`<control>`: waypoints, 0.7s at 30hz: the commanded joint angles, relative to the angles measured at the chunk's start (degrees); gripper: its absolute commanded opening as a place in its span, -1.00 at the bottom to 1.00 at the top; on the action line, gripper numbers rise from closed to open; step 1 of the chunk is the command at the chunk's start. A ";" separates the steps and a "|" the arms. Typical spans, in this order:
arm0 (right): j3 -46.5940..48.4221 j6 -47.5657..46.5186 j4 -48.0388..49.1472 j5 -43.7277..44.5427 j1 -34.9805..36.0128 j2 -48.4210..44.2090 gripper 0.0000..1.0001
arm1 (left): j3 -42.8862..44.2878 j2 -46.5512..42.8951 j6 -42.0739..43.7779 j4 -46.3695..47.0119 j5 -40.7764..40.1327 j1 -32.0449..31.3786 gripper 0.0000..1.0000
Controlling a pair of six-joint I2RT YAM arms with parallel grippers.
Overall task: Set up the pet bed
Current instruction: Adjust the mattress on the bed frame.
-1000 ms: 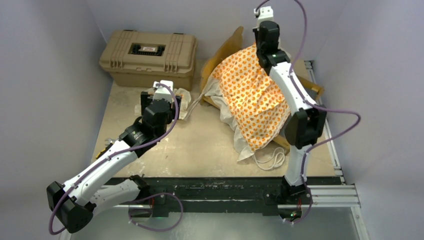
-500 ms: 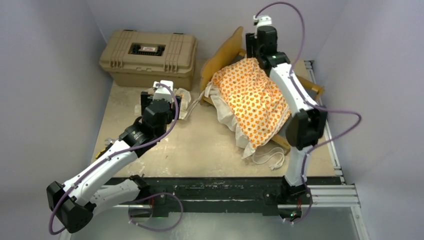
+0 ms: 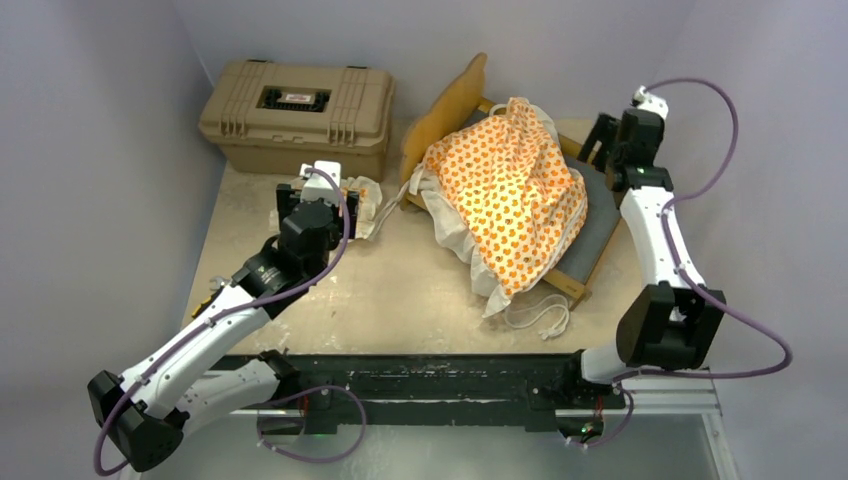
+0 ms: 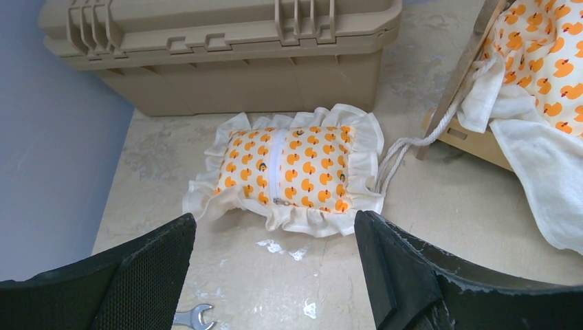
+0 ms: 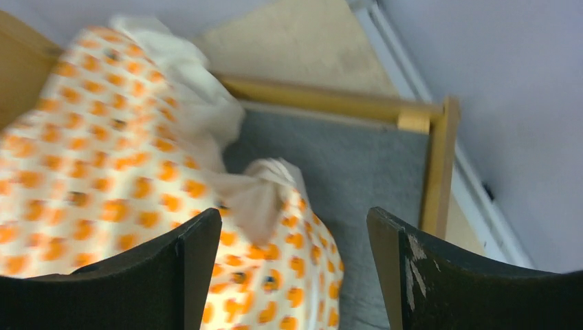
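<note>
Both jaws stand wide, holding nothing: left gripper [image 4: 273,230] above the pillow [image 4: 292,168] at the frame's [image 3: 450,105] 9 o'clock, right gripper [image 5: 294,223] above bare grey base [image 5: 357,165]. Blanket sits bunched, spilling toward 7 o'clock; best pinch its ruffle low and draw it toward 3 o'clock.

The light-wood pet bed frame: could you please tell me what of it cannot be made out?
- Top view: grey base mostly hidden under the orange-patterned white-ruffled blanket.
- Right wrist view: blurred; the open right hand covers the lower corners.
- Left wrist view: light-wood frame cut off by the right edge.
</note>
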 commanded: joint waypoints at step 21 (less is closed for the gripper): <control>-14.86 8.63 13.64 -28.56 -10.14 14.42 0.30 | -0.15 -1.83 -0.39 1.36 1.63 0.00 0.72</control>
